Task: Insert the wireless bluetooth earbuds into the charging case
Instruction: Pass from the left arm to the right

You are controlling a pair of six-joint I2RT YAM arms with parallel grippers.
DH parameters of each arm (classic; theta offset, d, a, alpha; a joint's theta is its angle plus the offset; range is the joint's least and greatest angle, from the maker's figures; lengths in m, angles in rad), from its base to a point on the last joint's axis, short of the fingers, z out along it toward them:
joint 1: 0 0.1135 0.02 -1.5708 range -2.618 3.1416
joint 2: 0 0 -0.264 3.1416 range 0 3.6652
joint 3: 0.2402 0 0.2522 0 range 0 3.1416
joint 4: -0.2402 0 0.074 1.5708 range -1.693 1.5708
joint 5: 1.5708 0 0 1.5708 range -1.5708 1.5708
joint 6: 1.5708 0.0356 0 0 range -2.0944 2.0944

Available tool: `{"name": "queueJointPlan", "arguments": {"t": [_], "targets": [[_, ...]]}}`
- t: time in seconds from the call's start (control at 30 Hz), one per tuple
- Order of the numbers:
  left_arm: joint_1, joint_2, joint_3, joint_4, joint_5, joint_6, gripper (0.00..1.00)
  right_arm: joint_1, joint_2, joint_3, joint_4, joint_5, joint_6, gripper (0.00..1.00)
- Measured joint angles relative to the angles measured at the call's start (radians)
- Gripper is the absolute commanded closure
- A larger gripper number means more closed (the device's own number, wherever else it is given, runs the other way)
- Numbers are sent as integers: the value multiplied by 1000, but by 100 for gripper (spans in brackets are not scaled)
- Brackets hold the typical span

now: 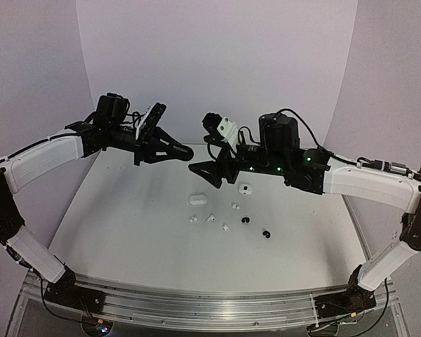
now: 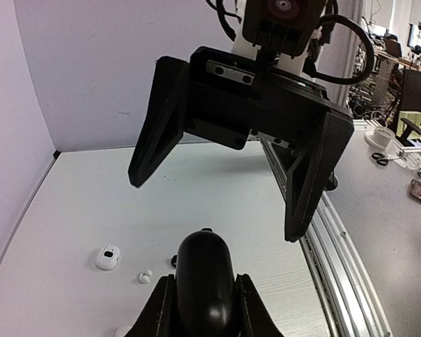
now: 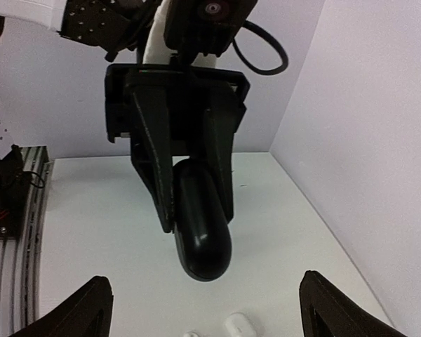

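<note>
My left gripper (image 1: pixel 177 150) hangs in the air at the back, shut on a black oval charging case (image 1: pixel 185 151). In the left wrist view the case (image 2: pixel 203 253) sticks out from between the fingers (image 2: pixel 161 309). My right gripper (image 1: pixel 203 175) faces it from the right, open wide with nothing in it, its fingers (image 3: pixel 84 309) far apart below the case (image 3: pixel 200 232). On the table lie white earbuds (image 1: pixel 193 219) (image 1: pixel 210 217) (image 1: pixel 226 227) (image 1: pixel 236 206) and two black earbuds (image 1: pixel 246 220) (image 1: pixel 266 233).
Two white charging cases (image 1: pixel 197 199) (image 1: pixel 245 188) lie shut on the white table (image 1: pixel 126 225) behind the buds. A purple backdrop walls in the back and sides. A metal rail (image 1: pixel 196 302) runs along the near edge.
</note>
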Motion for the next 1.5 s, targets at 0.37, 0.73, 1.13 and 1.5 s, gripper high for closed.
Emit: {"name": "queueJointPlan", "arguments": {"t": [0.37,0.73,1.13,1.5], "targets": [[0,6,20,-70,84,93,100,13,101,80,-93,-111,86,53],[0,6,20,-93,100,102,100,13,146,157,-97,-119,71,71],[2,6,20,-101,101,106,38,13,151,162,-102,-135,48,100],[100,-7,-4,-99,141,84,46,13,108,161,-109,-128,19,100]]}}
